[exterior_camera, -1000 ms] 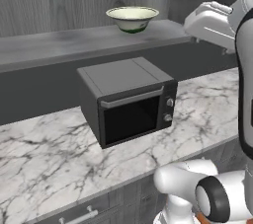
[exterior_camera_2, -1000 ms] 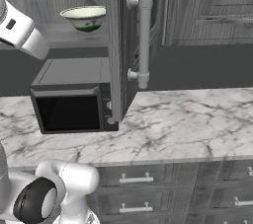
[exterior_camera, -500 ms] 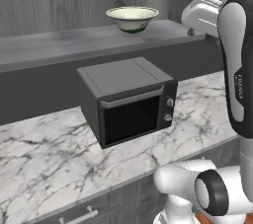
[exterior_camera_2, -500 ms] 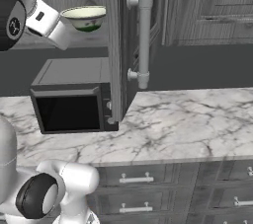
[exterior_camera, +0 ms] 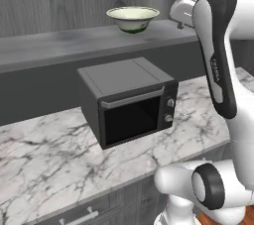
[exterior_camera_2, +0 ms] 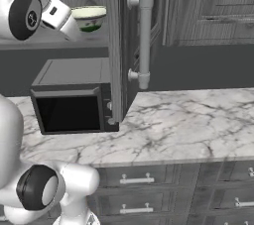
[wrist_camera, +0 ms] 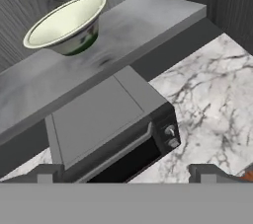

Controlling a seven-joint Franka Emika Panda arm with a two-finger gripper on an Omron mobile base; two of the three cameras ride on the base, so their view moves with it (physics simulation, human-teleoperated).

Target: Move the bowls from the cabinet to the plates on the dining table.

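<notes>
a: where's the bowl point(exterior_camera: 133, 18)?
b: upright on the cabinet point(exterior_camera_2: 117, 45) shelf, towards its right end, above the black microwave point(exterior_camera: 130, 101) on the marble counter point(exterior_camera: 44, 152).
a: and the gripper point(wrist_camera: 129, 171)?
b: released, fingers point(wrist_camera: 44, 173) spread wide, nothing between them. it hangs near the bowl, not touching.

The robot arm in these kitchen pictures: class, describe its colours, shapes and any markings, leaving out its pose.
The arm is glossy white, built of rounded tubular links. Dark grey to black bands and round caps mark its joints, such as the one low in the left base view. Small dark lettering runs down one link. The gripper ends in two small dark, blocky finger tips. No loose cables show.
</notes>
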